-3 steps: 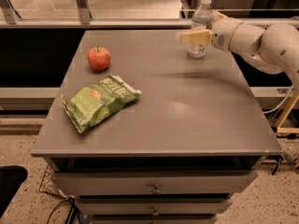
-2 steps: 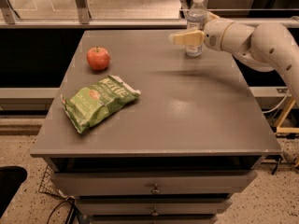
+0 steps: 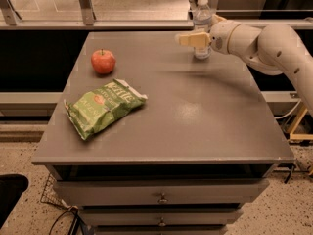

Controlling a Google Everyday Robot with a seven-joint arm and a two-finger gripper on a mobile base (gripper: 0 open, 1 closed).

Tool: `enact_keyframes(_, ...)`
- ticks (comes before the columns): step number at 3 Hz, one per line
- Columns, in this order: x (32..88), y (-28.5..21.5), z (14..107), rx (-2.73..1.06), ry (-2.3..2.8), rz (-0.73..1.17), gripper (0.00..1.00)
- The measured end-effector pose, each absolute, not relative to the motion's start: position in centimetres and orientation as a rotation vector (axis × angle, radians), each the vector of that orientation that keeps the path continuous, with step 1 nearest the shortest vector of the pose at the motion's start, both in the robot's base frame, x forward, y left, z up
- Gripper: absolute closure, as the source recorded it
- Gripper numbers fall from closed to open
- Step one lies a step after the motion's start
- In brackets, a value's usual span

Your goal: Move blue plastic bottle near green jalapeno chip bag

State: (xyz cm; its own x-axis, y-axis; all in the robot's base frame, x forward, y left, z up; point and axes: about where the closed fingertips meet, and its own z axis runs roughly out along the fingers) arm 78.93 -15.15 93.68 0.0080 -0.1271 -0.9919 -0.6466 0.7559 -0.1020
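The blue plastic bottle (image 3: 201,18) stands upright at the table's far right, with a white cap and a pale clear body. My gripper (image 3: 198,33) is closing around its middle, with one cream finger (image 3: 190,39) across its front. The bottle's base is at or just above the tabletop. The green jalapeno chip bag (image 3: 103,106) lies crinkled on the left half of the table, well away from the bottle and gripper.
A red apple (image 3: 103,61) sits at the far left, just beyond the chip bag. The grey table (image 3: 195,126) has drawers below its front edge. A rail and glass panels run behind the table. My arm (image 3: 274,43) reaches in from the right.
My gripper and the bottle have shifted together a little to the left along the table's far side. The chip bag and the apple have not moved.
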Motion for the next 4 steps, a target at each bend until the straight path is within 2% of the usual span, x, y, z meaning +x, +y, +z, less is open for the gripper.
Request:
enact_keyframes(3, 79.02, -14.28, 93.56, -0.659, 1.533, 0.466, 0.85)
enact_keyframes(4, 79.05, -13.94, 93.51, -0.662, 1.532, 0.470, 0.86)
